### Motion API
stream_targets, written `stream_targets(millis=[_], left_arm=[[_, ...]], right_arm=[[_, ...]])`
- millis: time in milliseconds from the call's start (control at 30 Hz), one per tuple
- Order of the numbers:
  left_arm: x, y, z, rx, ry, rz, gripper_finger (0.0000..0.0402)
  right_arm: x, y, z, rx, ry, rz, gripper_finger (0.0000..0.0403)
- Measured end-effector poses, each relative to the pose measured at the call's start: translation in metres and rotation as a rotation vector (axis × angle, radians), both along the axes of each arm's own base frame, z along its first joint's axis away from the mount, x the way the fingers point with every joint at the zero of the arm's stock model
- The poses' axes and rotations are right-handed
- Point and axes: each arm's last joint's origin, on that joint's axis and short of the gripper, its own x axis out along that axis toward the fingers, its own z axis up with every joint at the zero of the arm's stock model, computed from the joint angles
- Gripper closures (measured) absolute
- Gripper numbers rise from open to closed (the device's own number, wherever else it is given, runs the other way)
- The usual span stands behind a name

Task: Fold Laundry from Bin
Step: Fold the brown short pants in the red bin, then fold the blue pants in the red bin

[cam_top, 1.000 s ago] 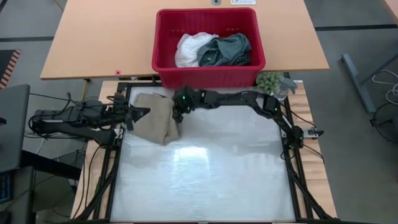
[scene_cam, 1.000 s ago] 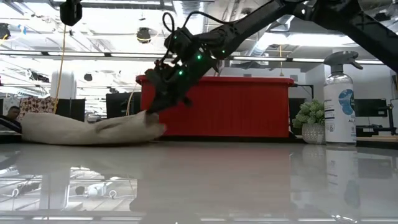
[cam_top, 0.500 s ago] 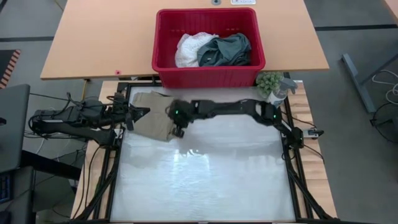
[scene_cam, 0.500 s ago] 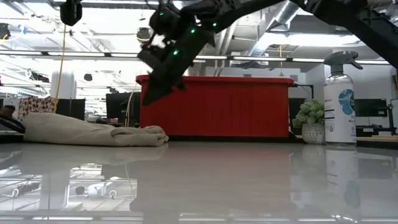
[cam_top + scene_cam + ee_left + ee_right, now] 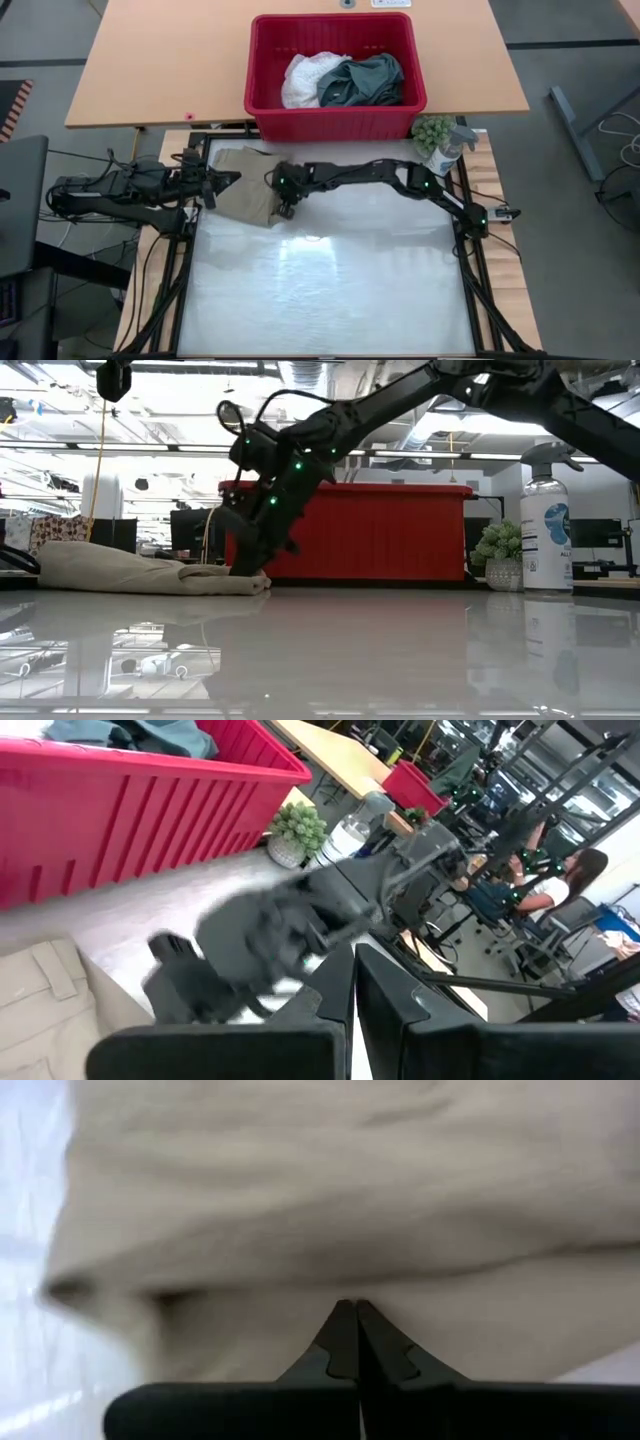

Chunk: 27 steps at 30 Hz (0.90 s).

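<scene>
Folded beige-khaki garment (image 5: 248,183) lying on the white surface (image 5: 330,290) at its far left, just in front of the red bin (image 5: 335,125), which holds a white garment (image 5: 303,78) and a dark teal-green garment (image 5: 362,80). Right gripper (image 5: 284,205) — fingers (image 5: 350,1342) pressed together, holding nothing — sits low at the khaki garment's right edge. Left gripper (image 5: 228,181) — fingers together, empty — waits high above the garment's left part.

Bright, even overhead lighting, glare patch on glossy white bench top (image 5: 310,240) in high view, mirror-like reflections across it in low view, ceiling lights blown out, right arm (image 5: 290,935) motion-blurred in left wrist view, beige cloth (image 5: 350,1210) soft, out of focus close-up.
</scene>
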Motion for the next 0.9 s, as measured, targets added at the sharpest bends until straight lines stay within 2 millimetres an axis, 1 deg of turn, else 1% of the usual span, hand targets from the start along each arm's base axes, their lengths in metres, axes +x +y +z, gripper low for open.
stream_targets(millis=[167,233,300,367,400,467,567,600,633,700,733,800,900], left_arm=[[0.0,0.0,0.0,0.001,0.001,0.008,0.0401],[0.002,0.0,-0.001,0.004,0.008,0.022,0.0401],[0.003,0.0,-0.001,0.005,0.013,0.025,0.0401],[0.004,0.0,-0.001,0.005,0.011,0.025,0.0401],[0.006,0.0,0.0,0.008,0.004,0.024,0.0401],[0.009,0.0,0.005,0.033,-0.042,0.027,0.0401],[0.017,0.001,0.017,0.1,-0.135,0.079,0.0401],[0.019,0.002,0.021,0.132,-0.159,0.101,0.0401],[0.022,0.003,0.024,0.16,-0.185,0.117,0.0401],[0.029,0.006,0.031,0.2,-0.24,0.16,0.0401],[0.034,0.009,0.035,0.209,-0.26,0.186,0.0402],[0.041,0.014,0.043,0.215,-0.276,0.227,0.0401],[0.054,0.022,0.053,0.224,-0.261,0.237,0.0401]], right_arm=[[-0.002,-0.033,0.006,0.021,-0.083,-0.053,0.0388],[-0.003,-0.046,0.014,0.053,-0.12,-0.082,0.0388],[-0.002,-0.053,0.023,0.074,-0.144,-0.085,0.0388],[-0.004,-0.053,0.039,0.057,-0.139,-0.06,0.0388],[-0.004,-0.051,0.051,0.035,-0.144,-0.038,0.0388],[-0.007,-0.043,0.087,-0.013,-0.168,0.003,0.0388],[-0.025,-0.029,0.158,-0.086,-0.232,0.055,0.0385],[-0.034,-0.027,0.18,-0.112,-0.247,0.065,0.0383],[-0.043,-0.025,0.196,-0.142,-0.247,0.067,0.038],[-0.063,-0.025,0.224,-0.221,-0.259,0.039,0.0374],[-0.072,-0.026,0.232,-0.259,-0.244,0.021,0.0372],[-0.091,-0.034,0.249,-0.329,-0.225,-0.05,0.037],[-0.127,-0.051,0.281,-0.408,-0.229,-0.16,0.0371]])
